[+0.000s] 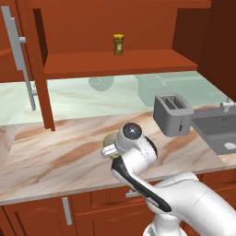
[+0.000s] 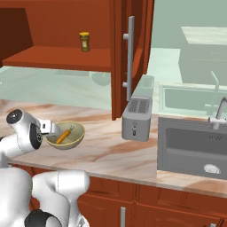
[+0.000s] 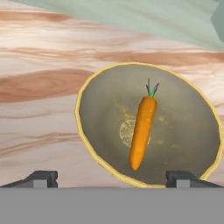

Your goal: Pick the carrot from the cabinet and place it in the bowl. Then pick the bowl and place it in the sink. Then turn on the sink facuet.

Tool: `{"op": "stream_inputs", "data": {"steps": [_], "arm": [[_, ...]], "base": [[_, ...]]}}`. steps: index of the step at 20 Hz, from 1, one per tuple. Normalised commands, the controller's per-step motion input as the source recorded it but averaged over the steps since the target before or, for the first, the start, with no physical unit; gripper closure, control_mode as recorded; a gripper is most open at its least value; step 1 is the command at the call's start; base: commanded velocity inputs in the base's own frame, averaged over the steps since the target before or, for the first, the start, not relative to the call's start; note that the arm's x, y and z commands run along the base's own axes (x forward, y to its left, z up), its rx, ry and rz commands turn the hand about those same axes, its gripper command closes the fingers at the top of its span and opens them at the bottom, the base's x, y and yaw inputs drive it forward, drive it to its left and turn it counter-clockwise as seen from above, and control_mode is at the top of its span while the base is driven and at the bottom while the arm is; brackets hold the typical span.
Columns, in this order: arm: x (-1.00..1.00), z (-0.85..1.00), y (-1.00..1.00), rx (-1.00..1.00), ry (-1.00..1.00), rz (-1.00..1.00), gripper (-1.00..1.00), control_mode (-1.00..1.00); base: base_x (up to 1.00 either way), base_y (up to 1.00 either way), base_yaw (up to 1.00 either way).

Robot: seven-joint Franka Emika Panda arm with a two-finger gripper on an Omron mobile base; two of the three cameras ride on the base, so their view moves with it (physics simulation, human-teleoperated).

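Carrot (image 3: 142,132) sitting in the bowl (image 3: 188,131), gripper (image 3: 112,177) hovering right over it.

I'm looking at a marbled tan counter (image 1: 55,152) with a pale green backsplash, the open cabinet (image 2: 66,57) holding 1 brown jar (image 2: 84,42), a grey toaster (image 2: 136,117) and the sink (image 2: 190,148) with its faucet (image 2: 218,113) off to the right. The 2 fingertips are sitting wide apart, jaws open, holding nothing. From the left base view the arm is hiding most of the bowl, and the sink is getting cut off at the frame edge.
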Motion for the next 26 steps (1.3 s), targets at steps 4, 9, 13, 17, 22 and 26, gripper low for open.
{"op": "stream_inputs", "data": {"steps": [4,9,13,17,22,26], "arm": [[-0.41,0.3,0.51,-0.03,0.18,0.0,-1.0,-1.0],[-0.01,0.0,0.05,0.0,0.13,0.0,-1.0,-1.0],[0.0,0.0,0.0,-0.01,0.09,0.0,-1.0,-1.0],[0.0,0.0,0.0,-0.04,0.05,0.02,-1.0,-1.0],[0.11,0.0,0.0,-0.09,0.0,0.04,-1.0,-1.0],[0.29,-0.05,0.0,-0.08,0.0,0.05,-1.0,-1.0]], "base": [[0.0,0.0,0.0],[0.0,0.0,0.0],[0.0,0.0,0.0],[0.0,0.0,0.0],[0.0,0.0,0.0],[0.0,0.0,0.0]]}}
